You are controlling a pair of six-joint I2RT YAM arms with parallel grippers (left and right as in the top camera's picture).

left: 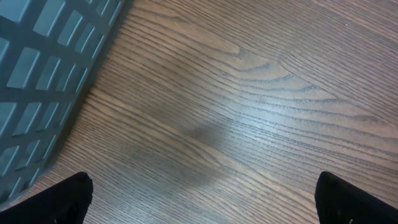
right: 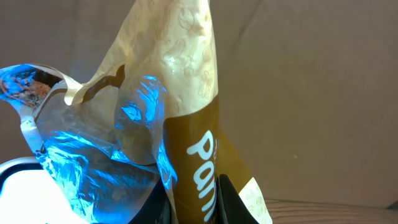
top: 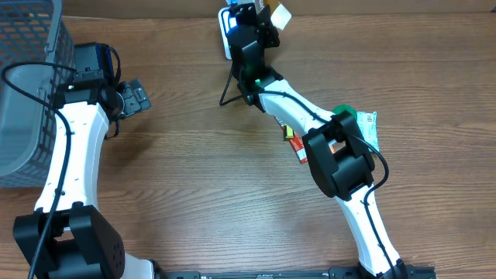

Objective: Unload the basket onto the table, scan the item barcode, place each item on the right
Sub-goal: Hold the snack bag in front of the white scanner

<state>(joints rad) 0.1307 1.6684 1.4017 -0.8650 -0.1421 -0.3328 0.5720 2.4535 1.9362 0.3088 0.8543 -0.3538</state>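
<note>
R gripper (top: 260,17) is clamped on a snack packet (top: 280,15) at the far edge of the table (top: 194,194), holding it upright just above/beside the scanner (top: 225,35). The scanner is a small white unit w/ a blue-lit face.

In the R wrist view the packet (right: 186,93) is a tall, tapered pouch. Its top is matte cream w/ a faint printed pattern, and the lower band is olive-brown w/ white lettering. The side panel is crinkly, glossy film w/ bright blue reflections. Dark fingertips (right: 227,199) pinch its bottom edge. The rounded white scanner top (right: 15,177) glows at lower left.

L gripper (left: 202,208) has its jaws spread wide w/ nothing between them, hovering over bare wood next to the basket (top: 23,93). The basket is grey plastic w/ a square-grid lattice wall.

Tabletop is brown wood-grain laminate w/ a smooth, soft sheen. A few more items lie under the R arm: a red packet (top: 295,142) and a green-and-white packet (top: 367,124).

Behind the pouch the backdrop is flat brown and blurry, possibly cardboard.
</note>
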